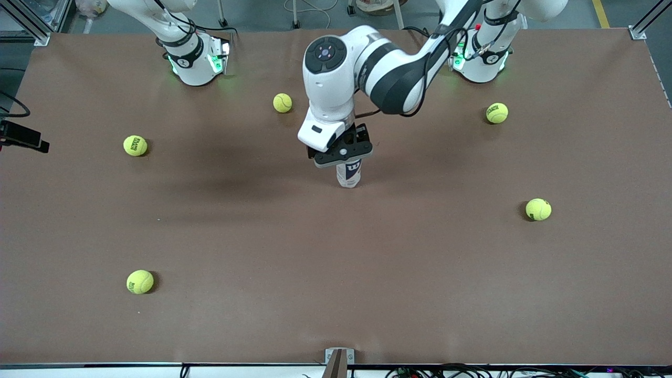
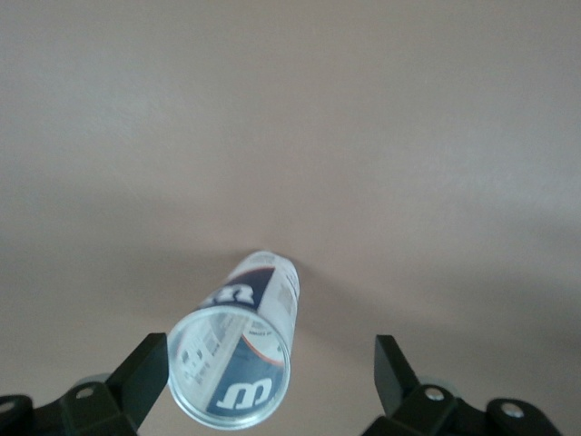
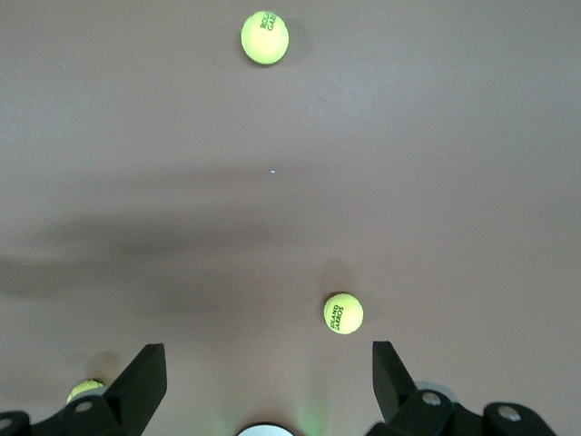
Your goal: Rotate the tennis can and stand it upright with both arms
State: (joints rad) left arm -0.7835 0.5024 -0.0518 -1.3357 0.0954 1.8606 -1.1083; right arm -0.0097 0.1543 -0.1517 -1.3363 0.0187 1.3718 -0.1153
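Note:
The tennis can (image 1: 348, 175) stands upright near the middle of the brown table (image 1: 336, 273), its navy "W" label showing. My left gripper (image 1: 344, 152) hangs right over its top. In the left wrist view I look down into the clear can (image 2: 238, 372). The left gripper (image 2: 270, 360) is open with one finger (image 2: 145, 368) close beside the can's rim and the other finger (image 2: 390, 363) well apart from it. My right gripper (image 3: 268, 363) is open and empty, high over the table by its own base. It is at the left edge of the front view, and the right arm (image 1: 178, 37) waits there.
Several yellow-green tennis balls lie scattered: one (image 1: 282, 103) toward the bases, one (image 1: 135, 145) and one (image 1: 140, 282) at the right arm's end, one (image 1: 496, 113) and one (image 1: 538, 209) at the left arm's end. The right wrist view shows three balls (image 3: 265, 37) (image 3: 343, 313).

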